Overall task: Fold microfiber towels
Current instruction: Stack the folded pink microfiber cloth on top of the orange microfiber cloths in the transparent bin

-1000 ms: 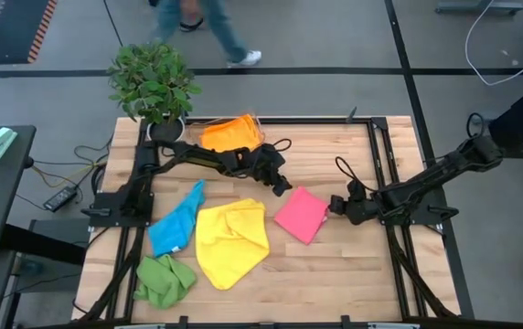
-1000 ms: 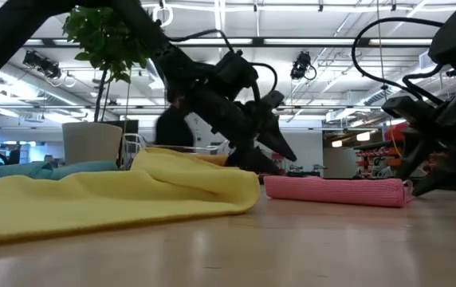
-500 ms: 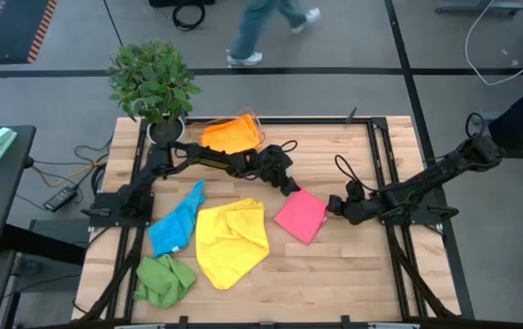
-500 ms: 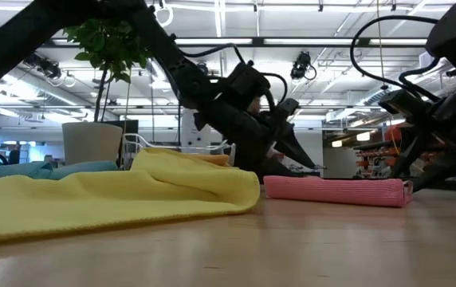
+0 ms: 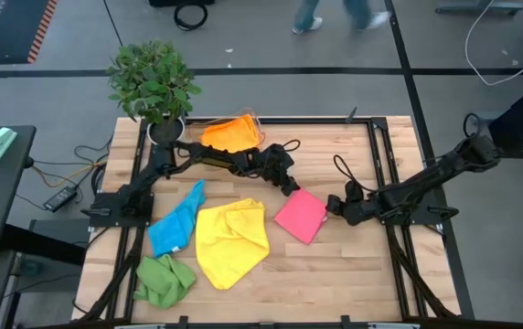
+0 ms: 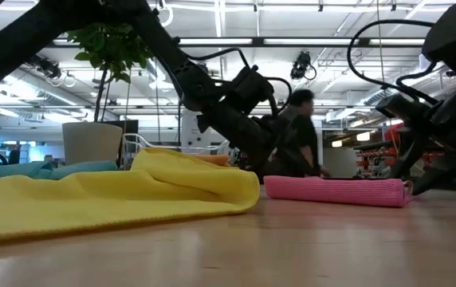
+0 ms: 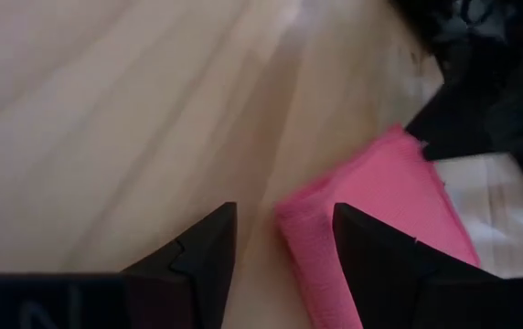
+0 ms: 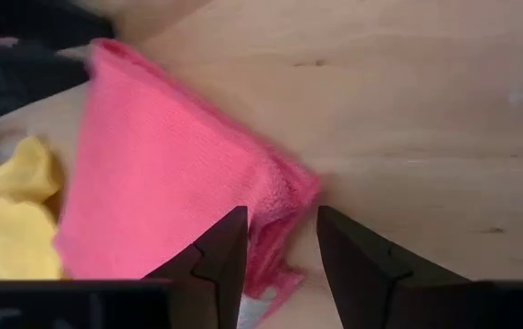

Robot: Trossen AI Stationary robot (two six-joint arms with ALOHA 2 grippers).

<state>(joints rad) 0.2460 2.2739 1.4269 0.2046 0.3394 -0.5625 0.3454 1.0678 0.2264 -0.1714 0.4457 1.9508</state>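
Tabletop pink towel (image 5: 302,215) lies between left gripper (image 5: 291,189) and right gripper (image 5: 334,206)

Orange towel (image 5: 230,133) partly hidden in low view behind yellow towel (image 6: 92,195).

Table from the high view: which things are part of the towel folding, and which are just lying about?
Part of the job: pink towel, folded, between the open left gripper and open right gripper; yellow towel; blue towel; green towel; orange towel.

Just lying about: potted plant; clear tray under the orange towel.
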